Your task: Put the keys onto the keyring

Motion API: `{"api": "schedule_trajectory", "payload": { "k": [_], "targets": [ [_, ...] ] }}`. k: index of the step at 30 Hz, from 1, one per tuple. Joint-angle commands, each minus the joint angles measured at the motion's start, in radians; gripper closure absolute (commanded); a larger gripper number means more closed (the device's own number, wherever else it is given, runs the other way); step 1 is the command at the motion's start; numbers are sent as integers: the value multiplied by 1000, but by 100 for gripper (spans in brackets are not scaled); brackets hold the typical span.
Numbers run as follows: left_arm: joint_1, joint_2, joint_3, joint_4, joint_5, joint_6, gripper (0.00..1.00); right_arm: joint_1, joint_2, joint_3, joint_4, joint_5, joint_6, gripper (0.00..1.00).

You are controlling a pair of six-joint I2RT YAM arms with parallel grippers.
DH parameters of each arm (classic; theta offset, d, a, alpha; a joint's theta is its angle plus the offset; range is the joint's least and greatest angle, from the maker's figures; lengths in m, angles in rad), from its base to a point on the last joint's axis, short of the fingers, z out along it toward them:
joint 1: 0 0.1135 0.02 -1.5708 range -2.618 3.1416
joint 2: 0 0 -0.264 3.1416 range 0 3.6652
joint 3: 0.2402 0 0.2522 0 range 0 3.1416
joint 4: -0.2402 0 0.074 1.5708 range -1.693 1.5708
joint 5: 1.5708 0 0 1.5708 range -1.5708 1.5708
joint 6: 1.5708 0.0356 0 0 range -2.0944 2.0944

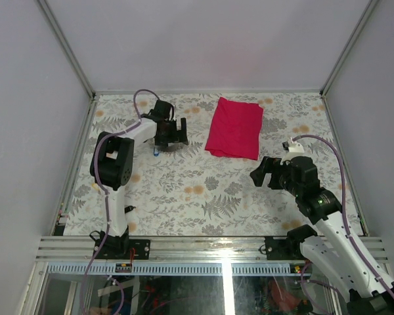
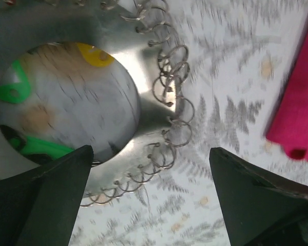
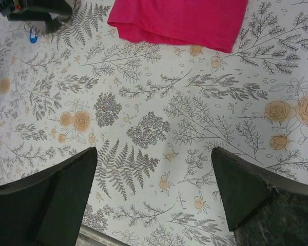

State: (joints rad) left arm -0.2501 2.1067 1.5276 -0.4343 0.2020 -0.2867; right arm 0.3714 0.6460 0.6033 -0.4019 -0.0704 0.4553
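Note:
The keyring [image 2: 143,77] is a flat grey metal ring with small wire loops [image 2: 169,92] along its rim. It lies on the floral table just under my left gripper [image 2: 150,169]. Through its open centre I see green key heads [image 2: 13,89] and a yellow-orange one [image 2: 95,54]. My left gripper is open and empty, its fingers [image 2: 46,200] straddling the ring's near edge. In the top view the left gripper [image 1: 171,134] hides the ring, and a small blue key [image 1: 156,152] lies beside it. My right gripper [image 1: 266,172] is open and empty above bare table [image 3: 154,189].
A folded red cloth [image 1: 235,128] lies at the back centre, right of the left gripper, and shows in the left wrist view [image 2: 297,102] and the right wrist view [image 3: 179,18]. The blue key [image 3: 33,35] shows far off in the right wrist view. Grey walls enclose the table.

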Motion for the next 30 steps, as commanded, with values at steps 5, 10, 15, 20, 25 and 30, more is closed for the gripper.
{"api": "schedule_trajectory", "payload": {
  "k": [5,10,15,20,25,30],
  "targets": [
    [-179,-193,-281,71,-16,-82,0,4,-17,39,32,-20,11,1],
    [-297,-264,-419,118,-31,-146,0,4,-54,46,-1,16,4,1],
    [-450,-306,-496,185,-38,-228,0,3,-102,62,-45,70,12,1],
    [-593,-314,-494,220,-67,-271,0,4,-165,60,-74,128,28,1],
    [-667,-355,-471,230,-120,-254,0,4,-215,55,-100,196,60,1],
    [-671,-488,-480,256,-177,-202,0,4,-262,32,-71,222,52,1]
  ]
}}
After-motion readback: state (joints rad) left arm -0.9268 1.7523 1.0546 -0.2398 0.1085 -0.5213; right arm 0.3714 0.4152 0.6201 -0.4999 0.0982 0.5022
